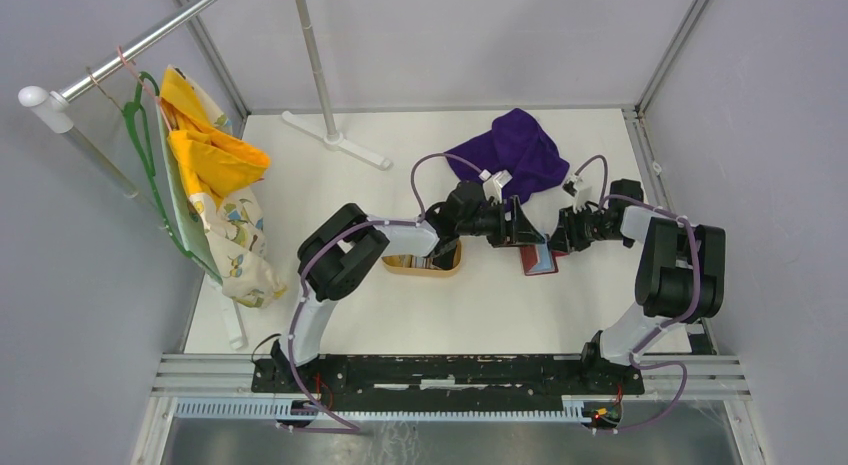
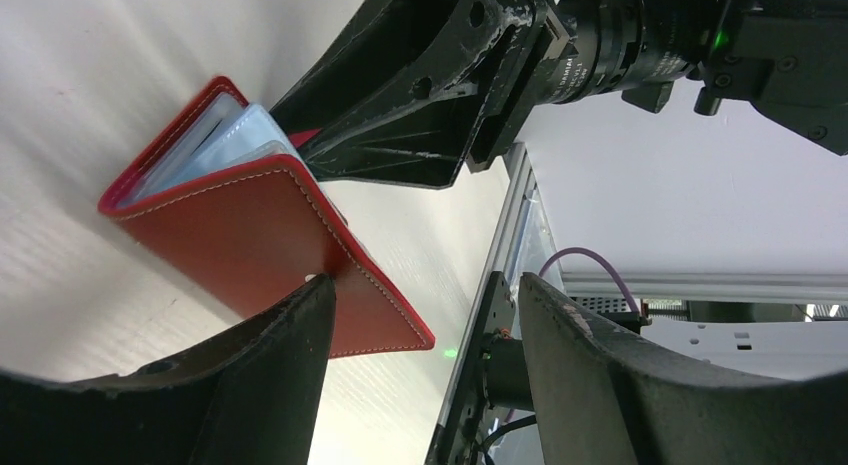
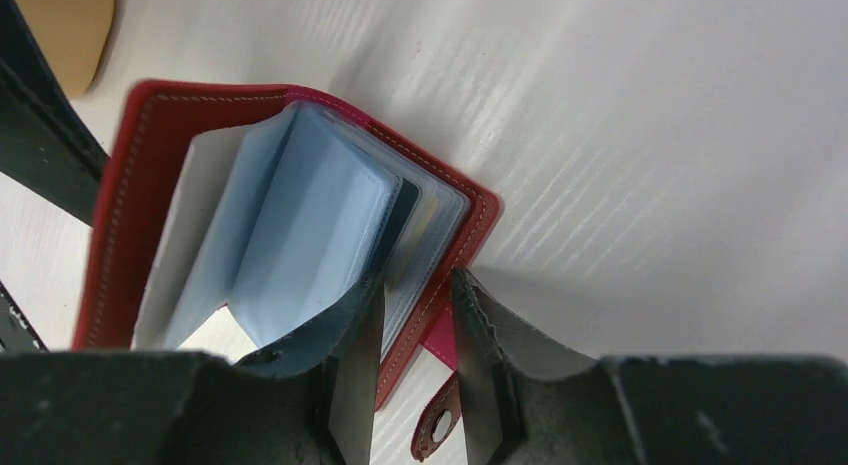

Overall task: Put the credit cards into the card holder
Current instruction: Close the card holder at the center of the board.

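The red card holder (image 1: 537, 258) lies open at mid-table, its pale blue sleeves (image 3: 300, 215) fanned out. My right gripper (image 3: 420, 310) is opening around one red cover and a few sleeves at the holder's edge, beside the snap tab (image 3: 437, 425). My left gripper (image 2: 420, 315) is open. Its left fingertip (image 2: 305, 305) rests against the outside of the other cover (image 2: 260, 235), whose corner pokes into the gap. The credit cards show only as light edges (image 1: 410, 261) in the tan tray, mostly hidden under my left arm.
The tan wooden tray (image 1: 445, 268) sits just left of the holder. A purple cloth (image 1: 510, 150) lies behind both grippers. A white stand foot (image 1: 335, 140) is at the back. Hanging clothes (image 1: 215, 185) fill the left side.
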You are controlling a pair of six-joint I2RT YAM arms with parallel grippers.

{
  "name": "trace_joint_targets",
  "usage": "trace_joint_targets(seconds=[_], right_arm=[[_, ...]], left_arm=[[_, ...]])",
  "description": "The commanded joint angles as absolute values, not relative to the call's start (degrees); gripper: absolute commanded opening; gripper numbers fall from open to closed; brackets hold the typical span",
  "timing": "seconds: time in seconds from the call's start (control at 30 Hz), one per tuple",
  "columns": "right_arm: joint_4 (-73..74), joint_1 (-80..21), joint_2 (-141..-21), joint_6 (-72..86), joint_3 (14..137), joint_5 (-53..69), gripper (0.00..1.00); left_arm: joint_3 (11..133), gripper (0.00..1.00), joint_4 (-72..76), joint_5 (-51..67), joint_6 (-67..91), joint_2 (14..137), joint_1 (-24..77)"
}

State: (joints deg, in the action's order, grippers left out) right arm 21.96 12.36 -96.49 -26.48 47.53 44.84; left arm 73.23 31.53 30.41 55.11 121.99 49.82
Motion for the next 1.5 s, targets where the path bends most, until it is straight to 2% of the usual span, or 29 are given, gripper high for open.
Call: trace_joint_targets(seconds=[0.0,0.33,0.6,0.77,0.83,1.0,1.17,1.47], right_arm=[[27.3,11.1,-98.8,-28.9,46.1,44.3,0.38],[26.9,8.1,-94.8,-29.3,47.3,43.4,0.43],[22.1,11.0,-80.1,-30.8,44.8,36.8,0.54],[25.6,13.0,-72.3,-40.3,42.9,43.4,0.59],[25.0,13.0,-70.1,-41.3,40.5,44.3,0.62],[26.7,13.1,-73.8,-42.0,39.6,42.6,0.59],[25.2,13.0,-75.8,-40.2,39.3,41.2,0.55],[25.2,12.9,-73.1,-42.4,39.3,42.6,0.55]], left_arm=[[76.5,0.73,34.5,32.1,57.4,123.8,51.2],[74.1,0.70,30.2,28.5,53.3,122.2,51.5],[71.9,0.54,26.1,23.7,49.2,120.5,51.5],[75.0,0.46,20.2,21.7,45.8,121.9,51.5],[76.6,0.40,17.6,21.2,44.9,122.7,51.5],[77.5,0.31,14.3,19.6,43.6,123.3,51.5],[77.6,0.29,13.4,19.1,43.2,123.1,51.5],[79.0,0.30,12.4,19.5,41.5,122.7,51.5]])
